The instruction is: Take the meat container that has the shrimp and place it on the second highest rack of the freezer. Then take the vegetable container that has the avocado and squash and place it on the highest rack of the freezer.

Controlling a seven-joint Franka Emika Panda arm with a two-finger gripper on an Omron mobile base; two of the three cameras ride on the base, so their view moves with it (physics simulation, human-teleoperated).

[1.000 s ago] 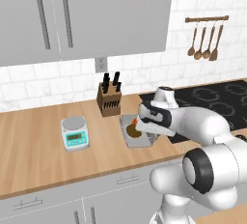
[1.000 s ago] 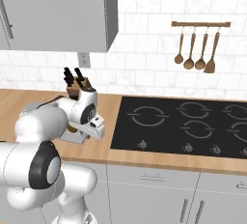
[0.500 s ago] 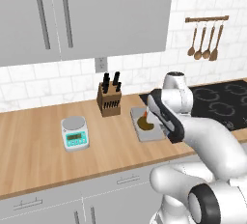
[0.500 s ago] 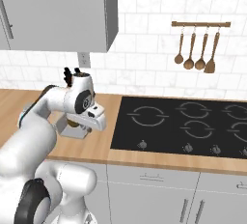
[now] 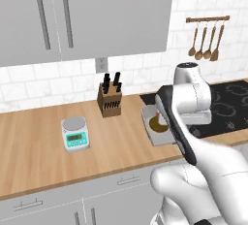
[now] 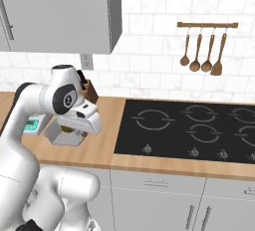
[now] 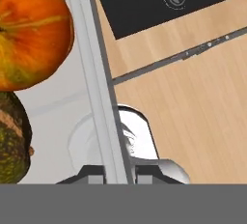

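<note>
A: Clamping the wall of the vegetable container [image 7: 99, 97] was what the gripper [image 7: 117, 172] did, at the bottom centre of the hand view: 2 dark tips pressed together on the grey rim, 1 on each side. Pinching the thin edge, I judged, let it carry the whole tray without touching the produce.

B: And the contents?

A: The squash [image 7: 29, 30] sat at the upper left of that frame, the avocado [image 7: 12, 141] at the lower left just below it, both inside the tray. They looked close together, which probably kept them from rolling.

B: Where was the tray in the wider frames?

A: In the left base view the vegetable container [image 5: 155, 129] showed right of centre, partly behind the arm, above the wooden counter [image 5: 48, 151] beside the black cooktop [image 5: 227, 103]. I could not tell whether it touched the wood.

B: Further back?

A: A knife block [image 5: 109, 100] stood near the wall, a kitchen scale [image 5: 75, 134] at the left, and wooden spoons [image 5: 206, 37] hung at the upper right.
</note>
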